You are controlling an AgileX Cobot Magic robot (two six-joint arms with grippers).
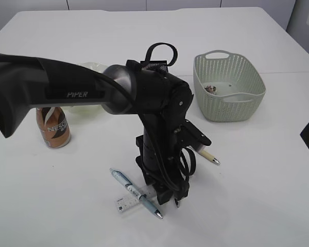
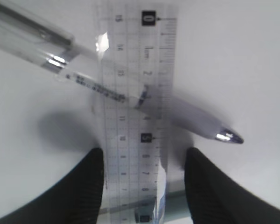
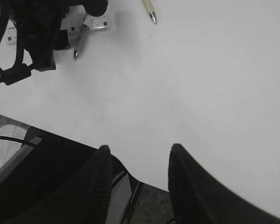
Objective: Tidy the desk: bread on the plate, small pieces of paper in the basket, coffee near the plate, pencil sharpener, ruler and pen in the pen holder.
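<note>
Nearest the exterior camera, a transparent ruler [image 1: 130, 201] is seen flat on the white table [image 1: 257, 170], with a blue-and-white pen [image 1: 136, 193] laid across it. The left gripper [image 1: 167, 198] is lowered over the ruler's middle, its arm hiding the contact. A second, cream-barrelled pen [image 1: 208, 156] lies just to the right of the arm. A coffee can [image 1: 52, 126] stands at the left, and part of a pale dish, apparently the plate [image 1: 90, 67], shows behind the arm. Further back, a green basket [image 1: 227, 86] holds a few small scraps. Neither pen holder, bread nor sharpener can be made out.

In the left wrist view, the ruler [image 2: 137, 116] runs lengthwise up the frame between the two dark fingers [image 2: 91, 186], which are spread to either side of it, apparently not yet pressing its edges. The pen [image 2: 130, 100] crosses the ruler diagonally. This straddling pose is judged to be an approach to a grip on the ruler; since the pen rests on it, lifting could drag or roll the pen.

In the right wrist view, the right gripper [image 3: 137, 161] is held parted and empty above bare table [image 3: 205, 93], well apart from the items, probably parked clear of the working arm. The ruler [image 3: 95, 21] and both pen tips appear at the top edge.
</note>
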